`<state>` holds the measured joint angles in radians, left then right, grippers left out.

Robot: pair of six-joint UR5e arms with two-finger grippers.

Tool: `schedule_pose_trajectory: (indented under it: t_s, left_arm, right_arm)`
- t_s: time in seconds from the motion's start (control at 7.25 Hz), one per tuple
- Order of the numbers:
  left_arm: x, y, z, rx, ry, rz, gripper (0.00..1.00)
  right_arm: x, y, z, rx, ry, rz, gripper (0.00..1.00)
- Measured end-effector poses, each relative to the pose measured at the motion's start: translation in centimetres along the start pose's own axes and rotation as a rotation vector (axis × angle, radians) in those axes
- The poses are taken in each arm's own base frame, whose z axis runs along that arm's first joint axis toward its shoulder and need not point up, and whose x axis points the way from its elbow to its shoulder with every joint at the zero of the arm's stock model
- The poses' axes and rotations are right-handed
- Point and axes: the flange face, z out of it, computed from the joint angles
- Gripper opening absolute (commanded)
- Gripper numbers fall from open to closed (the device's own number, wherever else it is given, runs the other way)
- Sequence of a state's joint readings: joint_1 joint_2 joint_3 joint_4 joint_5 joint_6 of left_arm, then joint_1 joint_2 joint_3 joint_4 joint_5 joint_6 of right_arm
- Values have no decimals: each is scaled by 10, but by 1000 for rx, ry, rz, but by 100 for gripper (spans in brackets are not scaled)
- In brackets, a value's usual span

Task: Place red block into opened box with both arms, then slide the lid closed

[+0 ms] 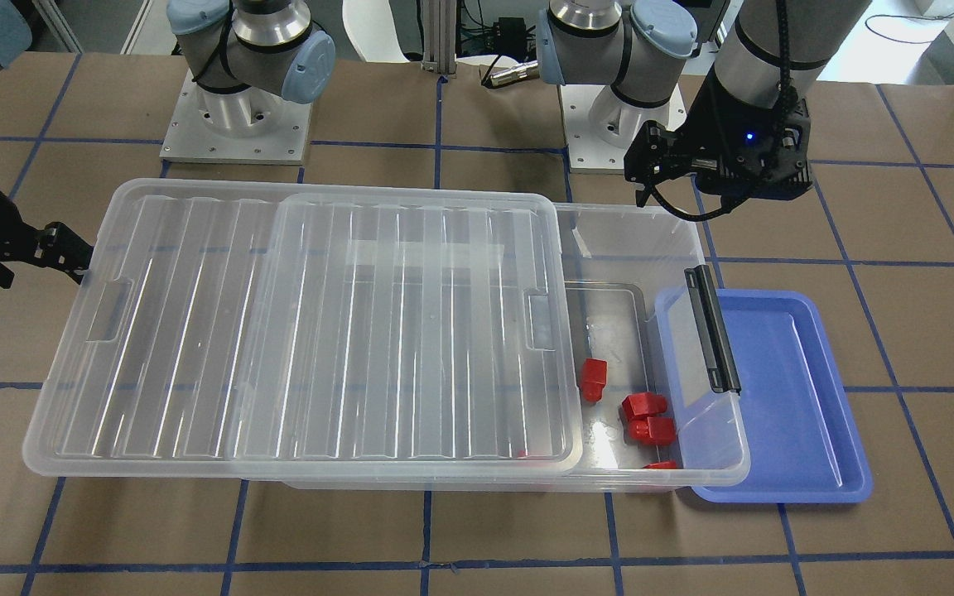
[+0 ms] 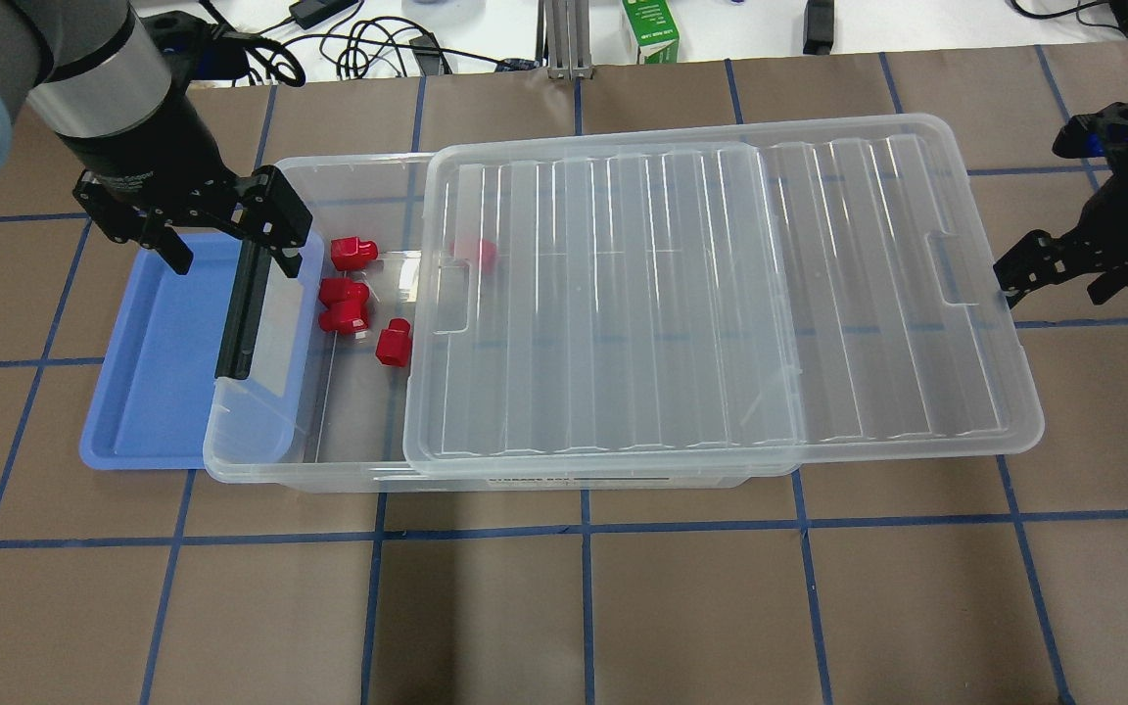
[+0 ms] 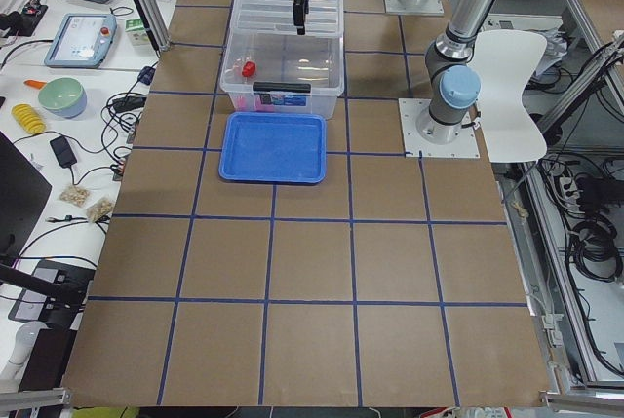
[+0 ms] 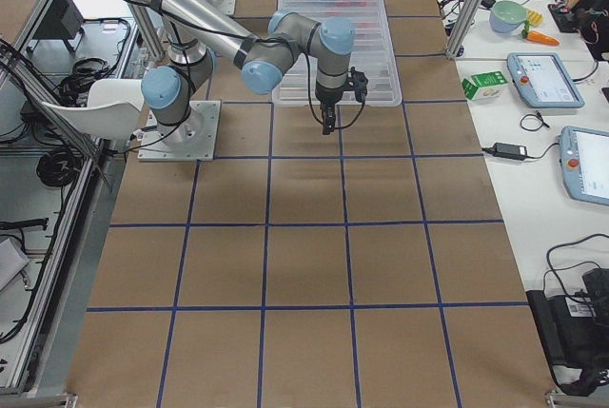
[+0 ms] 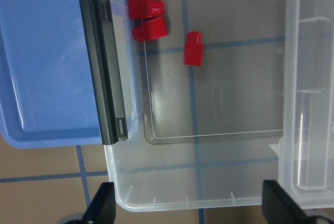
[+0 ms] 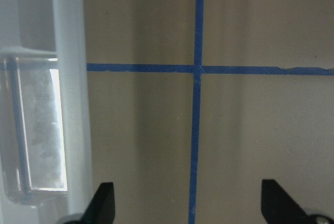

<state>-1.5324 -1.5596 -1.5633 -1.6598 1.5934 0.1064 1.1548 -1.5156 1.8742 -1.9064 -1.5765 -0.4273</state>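
My left gripper [image 2: 231, 257] hangs with its jaws spread wide and nothing between them, over the uncovered end of the box [image 2: 260, 462], close to the black latch bar [image 2: 239, 313]. Four red blocks [image 2: 344, 291] lie on the box floor in that open strip. In my left wrist view they sit towards the top of the picture, well apart from my fingertips [image 5: 102, 205] at the bottom. Two of them touch each other near the latch wall, one lies alone nearer the lid, and one is up by the far wall. A fifth red block [image 2: 481, 255] shows blurred through the lid [image 2: 721, 294].

The lid covers most of the box and juts out past its other short end. My right gripper [image 2: 1058, 279] is there, also spread and empty, level with the lid's end notch and just beside its rim. I cannot tell whether a finger touches it. A blue tray [image 2: 153, 372] lies against the latch end.
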Motion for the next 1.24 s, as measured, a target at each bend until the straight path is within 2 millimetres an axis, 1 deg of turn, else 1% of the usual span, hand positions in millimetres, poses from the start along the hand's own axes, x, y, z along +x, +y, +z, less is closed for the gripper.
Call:
schedule_pose_trajectory:
  t_s: [0.14, 0.55, 0.83, 0.97, 1.1, 1.24]
  left_arm:
    - [0, -1, 1, -2, 1, -23, 100]
    - [11, -1, 2, -1, 0, -62, 100]
    - [13, -1, 1, 1, -1, -61, 100]
    - [13, 0, 0, 3, -1, -61, 100]
    - [13, 1, 0, 3, -2, -59, 100]
    - [13, 1, 0, 3, -3, -58, 100]
  right_arm:
    - [-21, -4, 0, 5, 3, 22, 100]
    - [-85, -14, -1, 46, 16, 68, 100]
    - [-124, -16, -1, 69, 17, 85, 100]
    - [-139, -16, -1, 79, 16, 87, 100]
    - [-150, -15, -2, 86, 15, 87, 100]
    - [-155, -15, -2, 89, 15, 89, 100]
